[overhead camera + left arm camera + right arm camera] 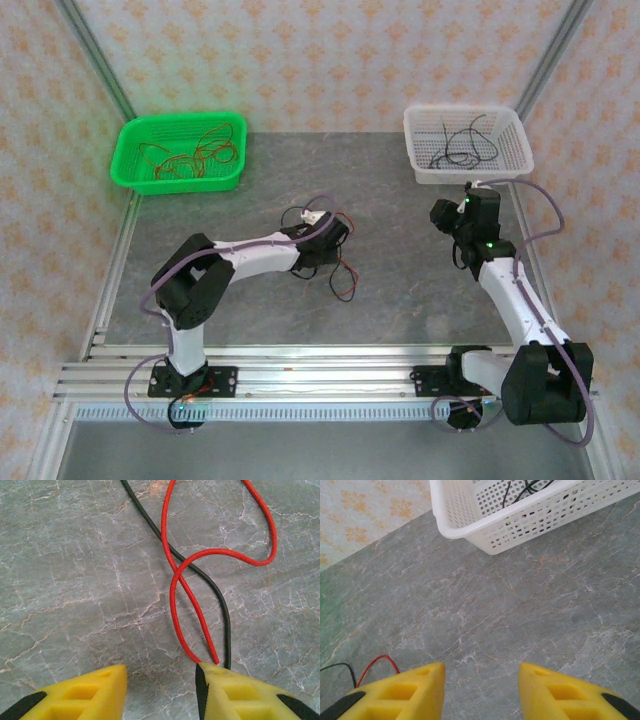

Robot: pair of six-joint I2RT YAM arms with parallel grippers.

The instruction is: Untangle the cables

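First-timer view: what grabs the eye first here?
A thin red wire looping across a thin black wire on the grey marbled table, right before the open left gripper. Then the bright green plastic basket of red wires far left, and the white perforated basket of black wires far right.

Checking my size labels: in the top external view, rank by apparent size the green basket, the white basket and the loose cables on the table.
1-2. green basket and white basket: about alike, so unranked.
3. loose cables: far smaller.
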